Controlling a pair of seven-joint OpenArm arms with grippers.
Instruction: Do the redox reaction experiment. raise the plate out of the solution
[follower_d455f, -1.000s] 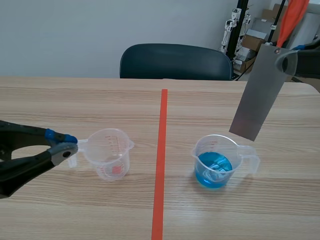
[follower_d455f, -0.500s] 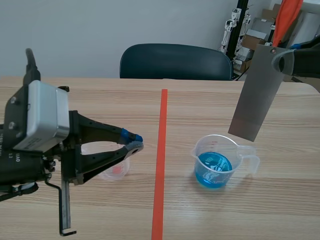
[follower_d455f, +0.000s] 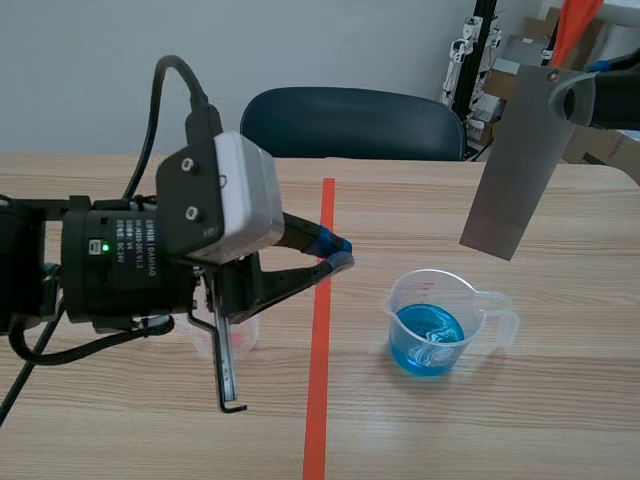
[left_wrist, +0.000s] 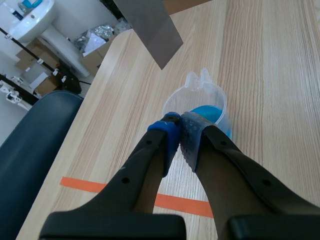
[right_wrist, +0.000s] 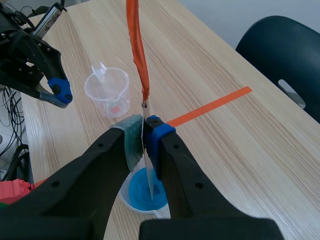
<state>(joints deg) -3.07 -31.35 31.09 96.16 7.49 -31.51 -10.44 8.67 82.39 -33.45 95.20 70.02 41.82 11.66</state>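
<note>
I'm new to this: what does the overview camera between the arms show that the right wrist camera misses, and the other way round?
Only the scene view: the metal plate showing its broad grey face, hanging above the cup, and the pale camera box on the left arm. Only the right wrist view: the right tool shut on the plate, seen edge-on, and the small clear cup in full. Both: the cup of blue liquid, the left tool, the orange tape line and the dark chair.

Wooden table (follower_d455f: 560, 420), orange tape line (follower_d455f: 320, 380) down the middle. Right of line: cup with blue liquid (follower_d455f: 432, 322). Left of line: second clear cup (right_wrist: 108, 92), red spot at its bottom
</note>
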